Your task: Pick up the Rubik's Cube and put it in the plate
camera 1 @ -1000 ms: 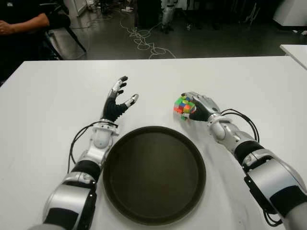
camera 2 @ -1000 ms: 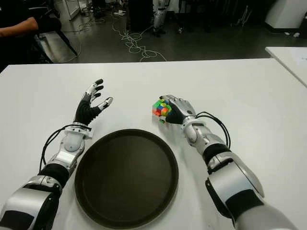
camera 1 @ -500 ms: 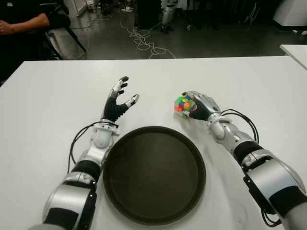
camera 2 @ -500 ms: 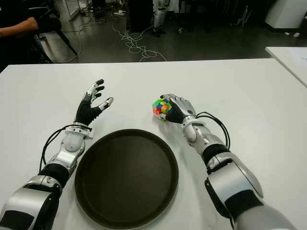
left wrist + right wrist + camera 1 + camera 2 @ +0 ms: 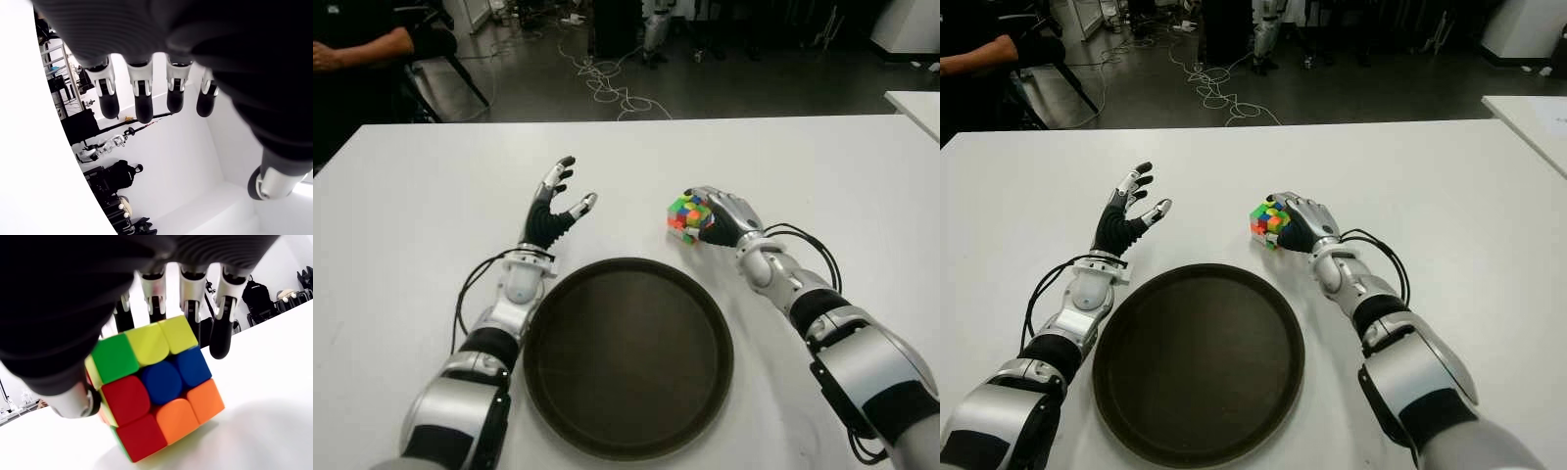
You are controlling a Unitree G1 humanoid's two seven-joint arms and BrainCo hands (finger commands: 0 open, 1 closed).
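The multicoloured Rubik's Cube [image 5: 687,215] is just beyond the far right rim of the round dark plate [image 5: 628,364] on the white table [image 5: 401,206]. My right hand [image 5: 709,215] is shut on it. In the right wrist view the fingers [image 5: 191,289] curl over the far side of the cube [image 5: 156,391] and the thumb presses its near side. The cube is tilted, with a shadow under it. My left hand [image 5: 560,196] is open with spread fingers [image 5: 139,95], raised beside the plate's far left rim and holding nothing.
A person's arm [image 5: 357,47] and a chair show beyond the table's far left corner. Cables [image 5: 607,86] lie on the dark floor behind the table. The corner of another white table [image 5: 915,103] stands at the far right.
The right hand and the cube have hardly moved. The left hand and the plate have not moved.
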